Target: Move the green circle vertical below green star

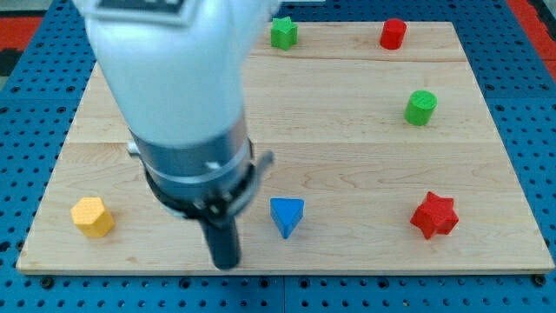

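Observation:
The green circle (420,107) is a short green cylinder at the view's right, in the upper half of the wooden board (347,156). The green star (283,33) sits at the board's top edge, near the middle. The circle lies to the right of the star and lower. My tip (226,263) is at the board's bottom edge, left of the middle, far from both green blocks. It is just left of a blue triangle (287,216).
A red cylinder (393,33) stands at the top right. A red star (433,216) lies at the bottom right. A yellow hexagon (92,216) lies at the bottom left. The arm's pale body (169,78) hides the board's upper left part.

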